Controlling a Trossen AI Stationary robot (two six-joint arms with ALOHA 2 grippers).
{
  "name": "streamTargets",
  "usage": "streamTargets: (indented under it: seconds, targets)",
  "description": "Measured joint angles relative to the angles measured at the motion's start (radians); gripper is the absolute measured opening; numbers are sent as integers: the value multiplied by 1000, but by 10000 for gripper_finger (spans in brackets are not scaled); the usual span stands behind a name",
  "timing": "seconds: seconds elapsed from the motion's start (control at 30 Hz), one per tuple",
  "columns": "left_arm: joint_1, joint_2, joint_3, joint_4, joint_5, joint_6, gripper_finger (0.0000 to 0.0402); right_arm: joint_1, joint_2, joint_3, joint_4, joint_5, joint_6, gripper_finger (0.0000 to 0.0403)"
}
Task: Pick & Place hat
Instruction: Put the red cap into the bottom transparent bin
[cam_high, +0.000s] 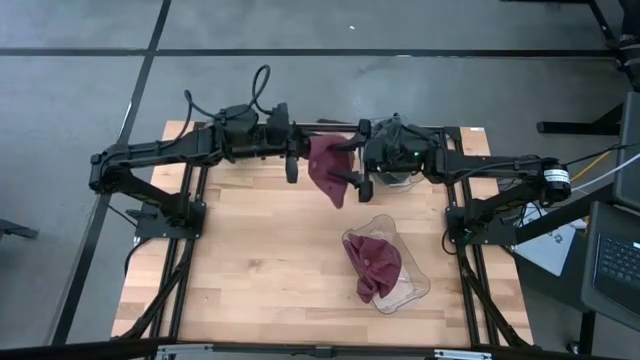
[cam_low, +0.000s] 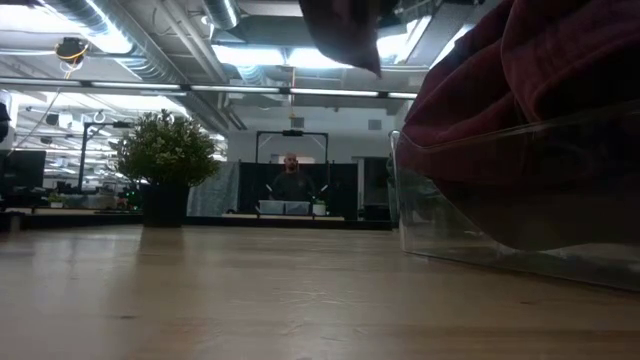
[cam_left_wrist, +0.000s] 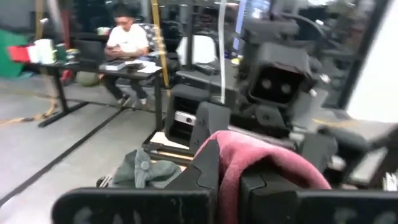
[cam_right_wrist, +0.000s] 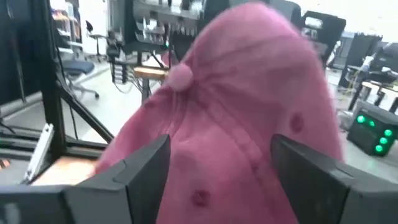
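**Maroon hat held in the air between two claws**

Seen from above, a maroon hat (cam_high: 326, 165) is held above the table (cam_high: 250, 260) near its 12 o'clock edge. The left claw (cam_high: 291, 165) is clamped together on the hat's edge. The right claw (cam_high: 352, 185), at the hat's 3 o'clock side, is spread apart around the crown. A second maroon hat (cam_high: 372, 265) is seen in a clear tray (cam_high: 415, 285) toward 4 o'clock.

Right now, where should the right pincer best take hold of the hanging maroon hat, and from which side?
Grip the hat's soft crown, coming level from the right. The left pincer pinches its edge, so the crown faces the open right pincer, fingers either side.
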Motion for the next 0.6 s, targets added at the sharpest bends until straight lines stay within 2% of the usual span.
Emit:
streamTargets:
  seconds: [0.4,0.47,0.6]
  targets:
    - [-3,-1,0,24,-102,-132,4,0,0,0,-35,143,-55,276]
    - [-4,-1,0,11,-164,-123,4,0,0,0,-35,173,-46,276]
    - [-4,-1,0,-36,-354,-123,4,0,0,0,-35,223,26,276]
